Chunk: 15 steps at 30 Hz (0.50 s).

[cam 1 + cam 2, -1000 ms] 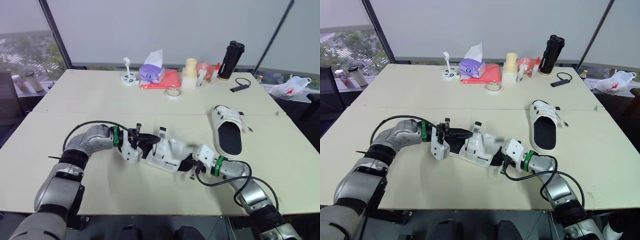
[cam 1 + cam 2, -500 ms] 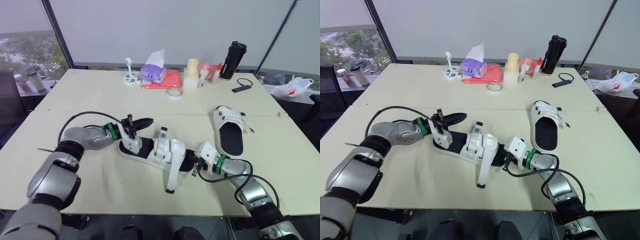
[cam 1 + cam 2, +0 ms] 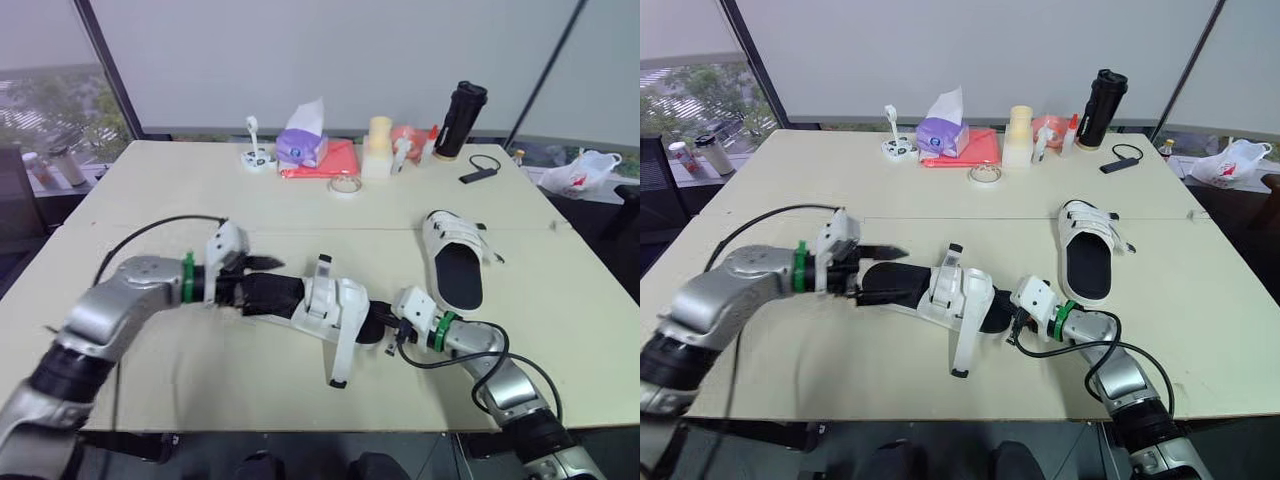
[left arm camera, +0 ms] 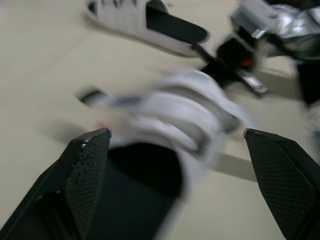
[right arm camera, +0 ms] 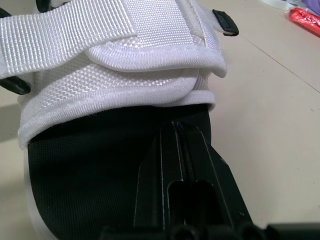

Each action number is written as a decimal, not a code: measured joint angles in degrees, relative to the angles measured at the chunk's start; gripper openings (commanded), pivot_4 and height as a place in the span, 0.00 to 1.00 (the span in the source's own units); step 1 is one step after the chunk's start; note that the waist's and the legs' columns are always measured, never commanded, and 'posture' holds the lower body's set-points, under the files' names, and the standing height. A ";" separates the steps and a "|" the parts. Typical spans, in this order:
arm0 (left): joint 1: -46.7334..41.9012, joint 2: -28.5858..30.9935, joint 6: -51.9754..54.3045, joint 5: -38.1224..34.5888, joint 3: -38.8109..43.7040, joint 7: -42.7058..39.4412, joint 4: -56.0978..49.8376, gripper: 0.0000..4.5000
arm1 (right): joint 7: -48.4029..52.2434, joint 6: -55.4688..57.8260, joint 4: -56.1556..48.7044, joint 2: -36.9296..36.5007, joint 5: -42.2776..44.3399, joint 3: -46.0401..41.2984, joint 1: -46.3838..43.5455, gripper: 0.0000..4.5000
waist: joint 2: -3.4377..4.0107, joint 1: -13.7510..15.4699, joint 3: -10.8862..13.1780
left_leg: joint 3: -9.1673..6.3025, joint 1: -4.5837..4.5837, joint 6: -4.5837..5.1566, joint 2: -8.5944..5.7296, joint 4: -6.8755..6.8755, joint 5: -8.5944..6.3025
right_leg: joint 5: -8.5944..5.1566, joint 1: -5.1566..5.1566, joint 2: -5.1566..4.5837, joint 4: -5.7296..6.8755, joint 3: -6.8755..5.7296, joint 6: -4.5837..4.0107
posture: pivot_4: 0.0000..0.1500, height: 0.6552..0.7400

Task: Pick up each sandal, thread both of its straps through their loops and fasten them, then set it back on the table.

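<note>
Sandal (image 3: 325, 305) sits mid-table, loose strap (image 3: 340, 355) flopping toward 6 o'clock. Right gripper (image 3: 378, 328) pinched shut at its toe, left gripper (image 3: 258, 278) wide open at the heel. I'd steady the toe, then grab that strap tip

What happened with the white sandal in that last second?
The white black-soled sandal settled flat on the table, one strap now hanging loose. The left gripper let go, drew leftward, open at its heel. The right gripper stayed at the toe; the second sandal unmoved.
</note>
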 measured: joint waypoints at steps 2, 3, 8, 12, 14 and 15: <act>2.34 1.28 4.31 -1.86 0.04 -2.25 -1.56 0.99 | 0.39 -0.01 0.50 0.24 0.03 -0.05 -0.40 0.00 | -0.03 0.01 0.01 | 0.00 0.00 0.00 -0.03 0.02 0.00 | -0.01 -0.01 0.02 0.00 0.00 -0.02 | 1.00 1.00; 3.21 1.79 5.35 -2.20 0.03 -3.23 -2.59 0.99 | 0.63 -0.01 0.72 0.25 0.03 -0.04 -0.64 0.00 | -0.05 0.00 0.01 | 0.00 0.00 0.00 -0.04 0.02 0.00 | -0.04 -0.01 0.02 0.00 0.01 -0.09 | 1.00 1.00; 5.89 -1.36 5.65 0.28 -2.82 -5.36 -5.80 0.99 | 1.31 -0.35 1.95 0.33 -0.04 0.07 -1.71 0.00 | -0.05 0.08 -0.01 | 0.04 0.00 0.00 -0.05 0.01 0.00 | -0.08 -0.04 0.03 0.00 0.08 -0.18 | 1.00 1.00; 3.78 -7.61 5.28 3.41 -5.97 -5.62 -2.33 0.99 | 1.17 -0.37 2.24 0.61 -0.12 0.33 -2.09 0.00 | -0.09 0.06 -0.02 | 0.04 -0.02 0.00 -0.07 0.03 0.00 | -0.08 -0.08 0.07 0.02 0.09 -0.18 | 1.00 1.00; 1.97 -10.74 5.08 4.98 -6.90 -5.40 -0.04 0.99 | 1.06 -0.41 2.21 0.66 -0.14 0.46 -2.07 0.00 | -0.06 0.06 -0.03 | 0.05 -0.02 0.00 -0.08 0.03 0.00 | -0.06 -0.08 0.07 0.01 0.10 -0.14 | 1.00 1.00; 1.23 -12.28 5.08 5.67 -7.31 -5.20 0.81 0.99 | 0.96 -0.42 2.21 0.74 -0.19 0.58 -2.17 0.00 | -0.08 -0.03 -0.03 | 0.05 -0.03 0.00 -0.08 0.03 0.00 | -0.02 -0.09 0.08 0.01 0.11 -0.07 | 1.00 1.00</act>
